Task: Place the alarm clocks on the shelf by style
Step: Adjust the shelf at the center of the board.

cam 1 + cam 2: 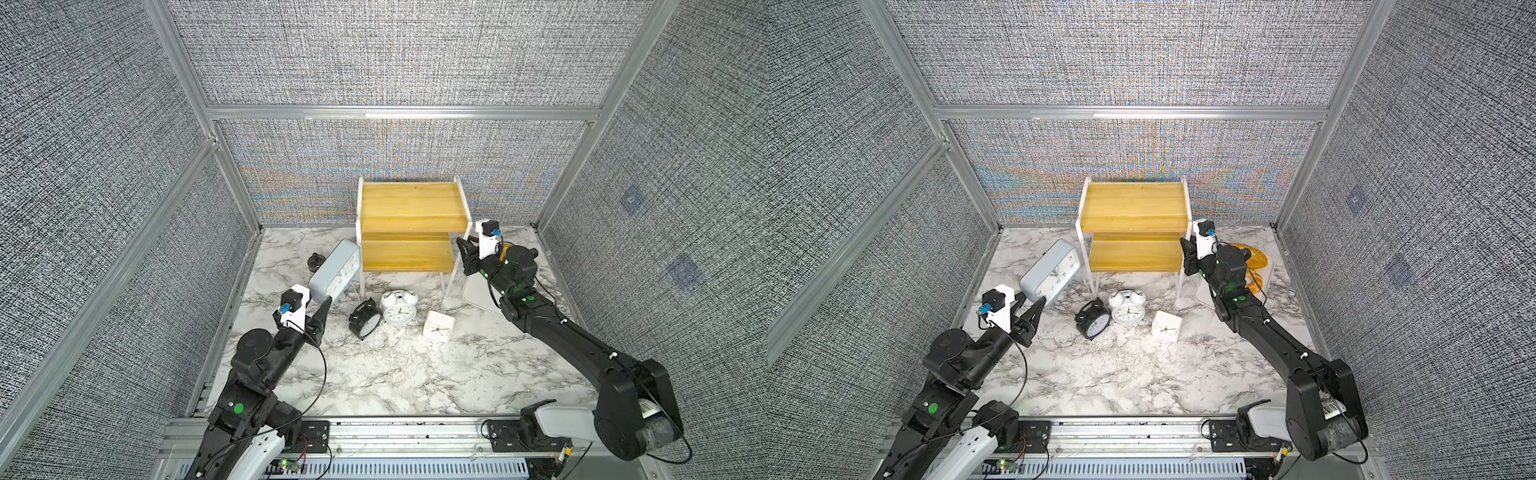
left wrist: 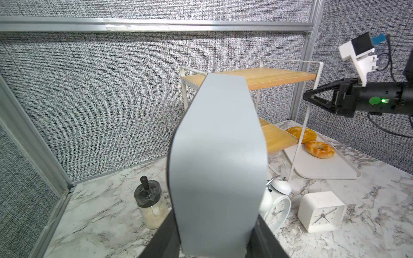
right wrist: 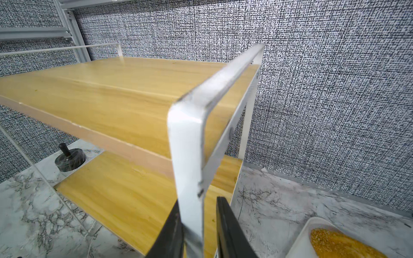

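The grey clock [image 1: 334,270] is held clear of the marble table [image 1: 395,382], tilted, just left of the shelf [image 1: 411,203]. Its lower end is clamped in the left gripper [image 1: 1030,301], and in the left wrist view only its plain side [image 2: 219,167] is seen. The other three clocks are left on the table in front of the shelf. The black clock [image 1: 365,322] is standing upright just beside the white round clock [image 1: 399,309], and the square clock [image 1: 438,326] is set a little apart on their right. The right gripper [image 1: 462,245] is raised at the shelf's front right corner, where the white post [image 3: 190,156] is straddled by its jaws. In the right wrist view one finger [image 3: 172,230] is seen against the post and a thin gap is left at the other, so whether it is clamped cannot be told. A black-lidded jar [image 2: 149,205] is seen behind the grey clock near the left wall. A white tray [image 2: 324,169] of bread [image 2: 320,149] is laid to the right of the shelf.
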### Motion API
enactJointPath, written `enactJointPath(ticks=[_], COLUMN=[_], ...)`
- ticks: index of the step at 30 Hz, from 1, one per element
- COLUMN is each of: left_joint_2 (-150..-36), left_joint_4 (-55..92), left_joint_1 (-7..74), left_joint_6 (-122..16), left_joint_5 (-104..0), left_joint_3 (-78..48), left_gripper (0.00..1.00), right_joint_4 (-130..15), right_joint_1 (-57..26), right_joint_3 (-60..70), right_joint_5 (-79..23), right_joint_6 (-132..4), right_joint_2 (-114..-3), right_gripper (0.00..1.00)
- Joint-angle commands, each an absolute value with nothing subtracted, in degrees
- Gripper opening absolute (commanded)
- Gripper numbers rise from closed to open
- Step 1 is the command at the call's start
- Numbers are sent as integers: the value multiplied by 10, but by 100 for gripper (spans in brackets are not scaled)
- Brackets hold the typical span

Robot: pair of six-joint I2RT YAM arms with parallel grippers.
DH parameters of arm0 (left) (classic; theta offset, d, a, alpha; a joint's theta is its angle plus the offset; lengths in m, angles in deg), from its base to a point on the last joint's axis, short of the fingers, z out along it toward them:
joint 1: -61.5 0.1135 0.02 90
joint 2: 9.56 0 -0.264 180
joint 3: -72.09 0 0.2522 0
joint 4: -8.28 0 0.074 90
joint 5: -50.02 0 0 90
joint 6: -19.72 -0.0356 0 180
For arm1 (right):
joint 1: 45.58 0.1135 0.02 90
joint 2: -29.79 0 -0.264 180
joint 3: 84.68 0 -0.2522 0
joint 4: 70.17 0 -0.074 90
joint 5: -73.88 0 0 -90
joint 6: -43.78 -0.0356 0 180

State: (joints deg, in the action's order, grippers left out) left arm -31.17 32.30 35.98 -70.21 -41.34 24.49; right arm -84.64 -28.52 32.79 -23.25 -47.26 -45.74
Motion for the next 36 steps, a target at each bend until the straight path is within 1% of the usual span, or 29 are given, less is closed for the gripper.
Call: enactJointPath(ticks=[1, 4, 8, 14, 17, 21, 27, 32, 36], left_joint_2=[-306, -303, -327, -408, -446, -513, -592, -662, -712], left_joint_4=[278, 278, 272, 248, 226, 185, 111, 88, 92], left_joint_1=[360, 360, 361, 392, 437, 520, 605, 646, 648], left_joint_6=[-693, -690, -692, -695, -680, -646, -625, -652, -702], left_joint_5=[-365, -339, -330, -365, -416, -533, -677, -778, -836], left_joint_3=[239, 242, 237, 207, 197, 190, 181, 157, 134], left_gripper=[17, 17, 17, 17, 17, 16, 16, 14, 14], right_joint_4=[-856, -850, -839, -832, -828, -827, -823, -822, -818], right_joint_1=[-287, -287, -289, -301, -306, -310, -316, -318, -319], right_joint_3=[323, 323, 326, 333, 333, 335, 331, 326, 318], right_joint_5=[-187, -175, -167, -175, -180, -187, -203, -211, -217], right_joint_6=[-469, -462, -452, -442, -441, -440, -437, -438, -438], right_joint_2=[-458, -457, -449, -437, -439, -440, -443, -450, -456], right_gripper=[27, 26, 25, 25, 24, 23, 22, 22, 22])
